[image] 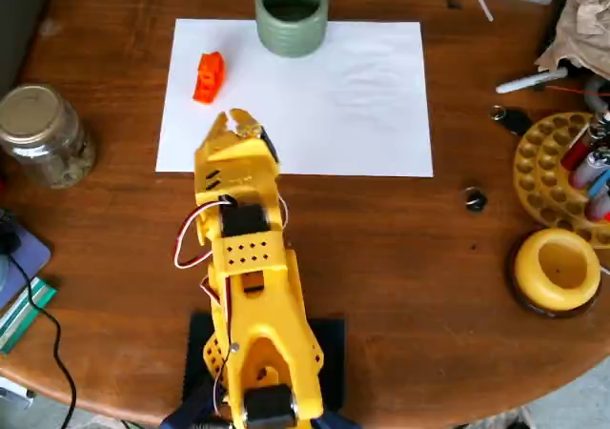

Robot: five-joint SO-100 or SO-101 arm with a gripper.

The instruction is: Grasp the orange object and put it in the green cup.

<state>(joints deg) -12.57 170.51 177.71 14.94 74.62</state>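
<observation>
Right now the orange object [209,76] lies untouched on the white paper [362,95], left of the green cup [292,13] in the overhead view. I'm on the approach: my pincer [235,120] hangs nearby, whether apart I cannot tell. Next I'd reach farther and descend.

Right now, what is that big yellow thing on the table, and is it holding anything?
It is a robot arm, photographed by a camera looking straight down from above. Its pincer, called a gripper, is at the far end and holds nothing; I cannot tell if it is open. It reaches over a sheet of white paper on a round wooden table. A small orange object lies on the paper just beyond the gripper. A green cup stands at the paper's top edge.
</observation>
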